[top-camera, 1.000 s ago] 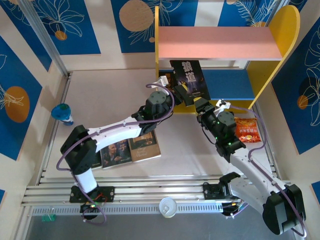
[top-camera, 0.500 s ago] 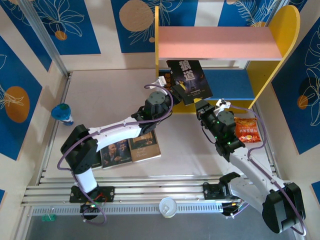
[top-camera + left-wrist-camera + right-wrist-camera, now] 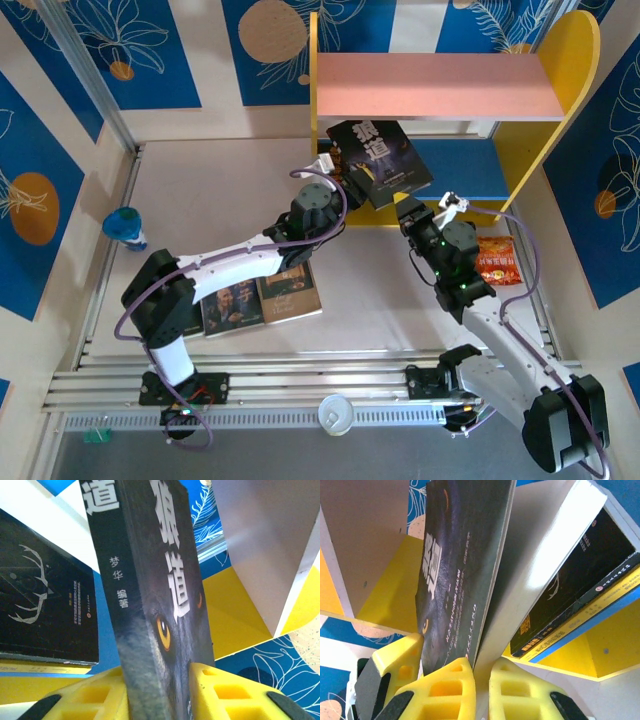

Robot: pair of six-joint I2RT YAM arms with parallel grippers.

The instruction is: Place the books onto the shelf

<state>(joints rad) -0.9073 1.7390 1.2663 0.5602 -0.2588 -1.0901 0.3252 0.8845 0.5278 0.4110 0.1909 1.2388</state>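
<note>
The wolf-face book (image 3: 380, 158) stands tilted at the front of the shelf (image 3: 440, 85), under the pink board and over the blue lower board (image 3: 470, 165). My left gripper (image 3: 350, 188) is opening on its lower edge, with a yellow pad on either side. My right gripper (image 3: 408, 210) is shut beside the book's lower right corner, with one finger (image 3: 451, 687) against the cover (image 3: 455, 565). The black antlers book (image 3: 40, 605) lies flat on the lower tier (image 3: 575, 585). Three more books (image 3: 232, 305) (image 3: 288, 292) lie on the table under my left arm.
An orange snack packet (image 3: 497, 262) lies on the table right of my right arm. A blue object (image 3: 125, 225) stands at the table's left edge. A white cup (image 3: 335, 413) sits on the front rail. The shelf's yellow side panels (image 3: 565, 70) flank the opening.
The wolf-face book has tipped counterclockwise, its top swinging left under the pink board. My right gripper has shut and moved up toward the shelf. The left arm has barely moved.
</note>
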